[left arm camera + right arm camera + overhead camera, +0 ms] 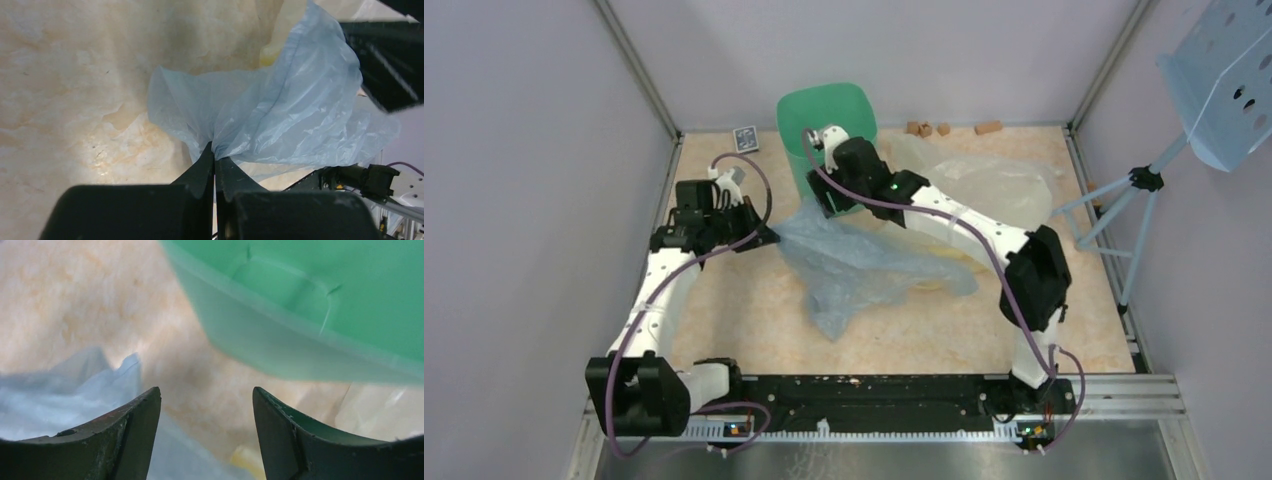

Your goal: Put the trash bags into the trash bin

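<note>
Where the left gripper (215, 152) presses its black fingers together, it pinches a gathered corner of the pale blue trash bag (280, 115). The bag is thin, crinkly and see-through, fanned out over the marbled beige tabletop (75, 75) on the near side of the mint-green trash bin (310, 300). Right gripper (206, 395) is spread with nothing between its curved fingers, close to the bin's smooth tapered wall. Bin cut off in the right wrist view. Cream-yellow translucent bag (994, 185) lies crumpled behind the right arm, partly hidden.
</note>
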### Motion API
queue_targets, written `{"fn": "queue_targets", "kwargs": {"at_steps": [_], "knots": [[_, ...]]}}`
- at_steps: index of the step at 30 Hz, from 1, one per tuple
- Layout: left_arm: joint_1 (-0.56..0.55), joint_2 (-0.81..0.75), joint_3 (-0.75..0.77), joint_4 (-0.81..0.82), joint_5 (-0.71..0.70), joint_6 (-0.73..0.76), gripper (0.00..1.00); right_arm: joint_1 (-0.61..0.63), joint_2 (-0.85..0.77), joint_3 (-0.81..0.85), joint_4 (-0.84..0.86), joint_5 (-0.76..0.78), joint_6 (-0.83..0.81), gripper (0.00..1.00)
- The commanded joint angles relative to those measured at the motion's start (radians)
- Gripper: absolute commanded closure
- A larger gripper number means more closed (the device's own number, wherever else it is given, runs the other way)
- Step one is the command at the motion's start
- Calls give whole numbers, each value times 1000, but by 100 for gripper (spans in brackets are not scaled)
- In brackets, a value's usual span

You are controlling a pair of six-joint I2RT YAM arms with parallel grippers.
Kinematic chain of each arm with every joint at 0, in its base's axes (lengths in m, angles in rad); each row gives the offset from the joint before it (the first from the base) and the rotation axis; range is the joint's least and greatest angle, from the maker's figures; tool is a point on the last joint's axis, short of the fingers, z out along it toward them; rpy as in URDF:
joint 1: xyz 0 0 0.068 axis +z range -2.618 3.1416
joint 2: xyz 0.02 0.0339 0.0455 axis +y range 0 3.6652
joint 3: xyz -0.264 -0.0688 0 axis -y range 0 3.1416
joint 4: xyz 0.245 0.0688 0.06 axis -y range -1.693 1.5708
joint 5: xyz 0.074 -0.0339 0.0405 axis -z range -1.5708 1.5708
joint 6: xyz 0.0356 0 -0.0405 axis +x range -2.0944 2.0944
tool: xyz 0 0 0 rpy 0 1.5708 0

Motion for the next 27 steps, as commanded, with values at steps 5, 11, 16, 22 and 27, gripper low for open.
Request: {"fn": "queue_targets", "kwargs": {"at_steps": [5, 11, 16, 22, 27], "knots": [[-213, 55, 19, 124, -90, -55, 100, -32, -403, -387, 159, -322, 31, 30], [-323, 80, 54, 148, -115, -53, 100, -37, -486, -522, 152, -423, 77, 26], [-379, 77, 73, 142, -147, -50, 100, -71, -562, -569, 138, -360, 128, 26], [-396, 62, 73, 139, -149, -34, 100, -152, -673, -634, 174, -457, 172, 29], [-413, 72, 82, 141, -137, -33, 100, -165, -666, -663, 195, -595, 197, 29]]}}
